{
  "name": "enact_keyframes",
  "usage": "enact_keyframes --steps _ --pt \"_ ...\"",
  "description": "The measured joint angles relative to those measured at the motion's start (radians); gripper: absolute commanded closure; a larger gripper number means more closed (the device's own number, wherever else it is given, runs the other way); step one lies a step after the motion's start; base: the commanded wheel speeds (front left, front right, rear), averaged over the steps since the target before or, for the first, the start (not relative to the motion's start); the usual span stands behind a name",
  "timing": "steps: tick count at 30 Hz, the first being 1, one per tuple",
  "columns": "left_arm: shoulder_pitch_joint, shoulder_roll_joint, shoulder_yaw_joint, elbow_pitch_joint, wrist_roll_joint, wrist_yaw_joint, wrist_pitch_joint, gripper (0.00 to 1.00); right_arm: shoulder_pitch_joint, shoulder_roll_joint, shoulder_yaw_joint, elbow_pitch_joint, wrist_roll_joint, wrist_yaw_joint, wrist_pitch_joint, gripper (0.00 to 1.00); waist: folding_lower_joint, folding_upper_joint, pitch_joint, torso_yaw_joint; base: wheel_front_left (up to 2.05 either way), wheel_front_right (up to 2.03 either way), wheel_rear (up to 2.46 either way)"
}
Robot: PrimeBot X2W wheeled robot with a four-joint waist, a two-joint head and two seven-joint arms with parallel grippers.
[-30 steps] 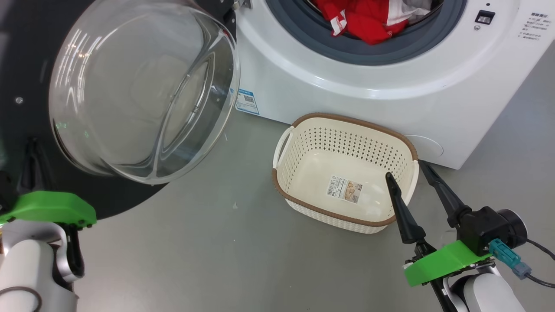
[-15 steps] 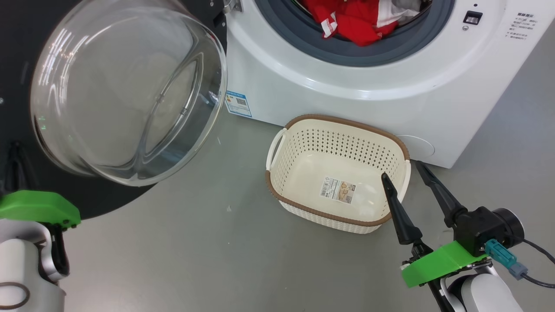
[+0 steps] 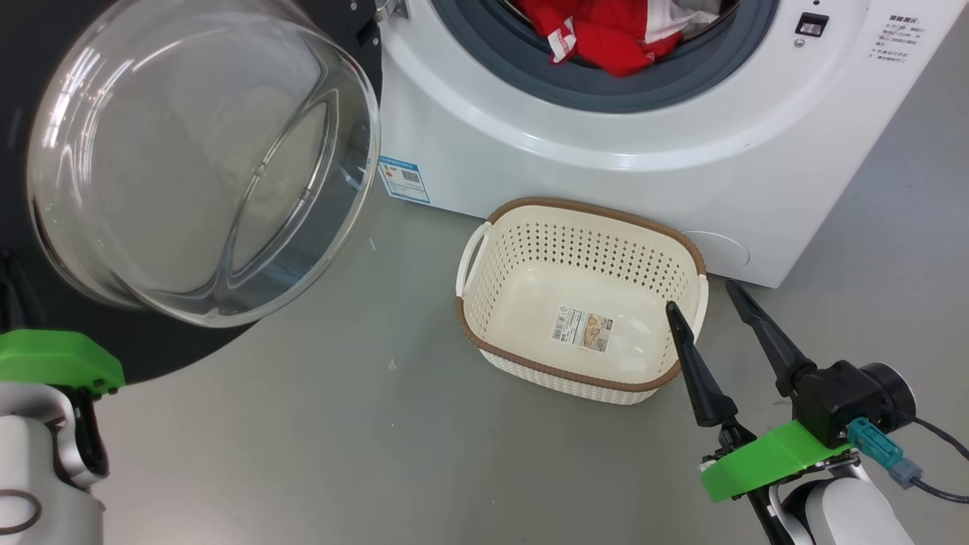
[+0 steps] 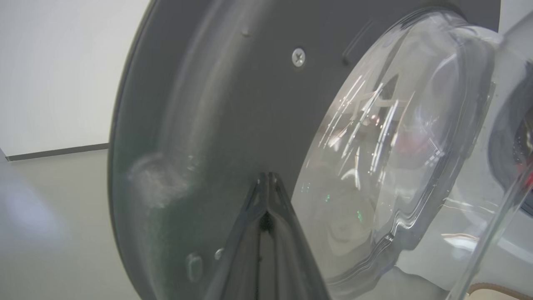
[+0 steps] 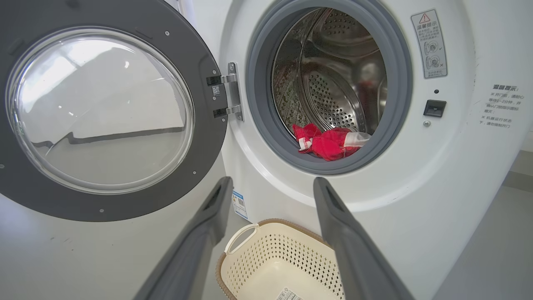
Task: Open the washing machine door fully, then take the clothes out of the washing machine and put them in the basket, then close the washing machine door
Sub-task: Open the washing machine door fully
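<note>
The washing machine door (image 3: 204, 159) stands swung open at the left, its clear glass bowl bulging toward me. The white washing machine (image 3: 606, 174) has red clothes (image 3: 598, 34) lying at the mouth of its drum (image 5: 333, 83). The cream basket (image 3: 575, 208) sits empty on the floor in front of the machine. My left gripper (image 4: 267, 179) is shut with nothing in it, its tips at the door's dark inner rim (image 4: 233, 104). I cannot tell whether they touch it. My right gripper (image 3: 702, 298) is open, holds nothing, and hovers by the basket's right end.
Grey floor (image 3: 363, 439) stretches in front of the machine and around the basket. A blue-bordered label (image 3: 403, 179) sits low on the machine's front. The door hinge (image 5: 230, 91) is at the opening's left side. A cable (image 3: 939, 454) trails from my right wrist.
The head camera has shifted, so everything slides a little left in its view. The door looks swung slightly farther from the machine front, my left arm along with it. Both grippers keep their states.
</note>
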Motion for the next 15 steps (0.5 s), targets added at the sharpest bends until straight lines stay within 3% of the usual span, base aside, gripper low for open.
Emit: enact_keyframes --steps 10,12,14,15 --pt "0.016 -0.040 0.045 -0.161 0.031 -0.015 0.000 1.00 0.000 0.000 0.010 0.016 0.011 0.000 -0.006 0.00 0.0000 0.0000 -0.013 -0.009 0.00 0.00 0.00" --pt "0.036 -0.054 0.045 -0.214 0.040 -0.015 0.000 0.75 0.000 0.000 0.010 0.019 0.012 0.000 -0.011 0.00 0.0000 0.0000 -0.015 -0.013 0.00 0.00 0.00" --pt "0.060 -0.071 0.041 -0.276 0.048 -0.016 0.000 0.56 -0.001 0.000 0.009 0.025 0.012 0.000 -0.011 0.00 0.0000 0.0000 -0.017 -0.015 0.00 0.00 0.00" --pt "0.073 -0.080 0.039 -0.310 0.054 -0.016 0.000 0.24 -0.001 0.000 0.009 0.028 0.014 0.000 -0.012 0.00 0.0000 0.0000 -0.018 -0.016 0.00 0.00 0.00"
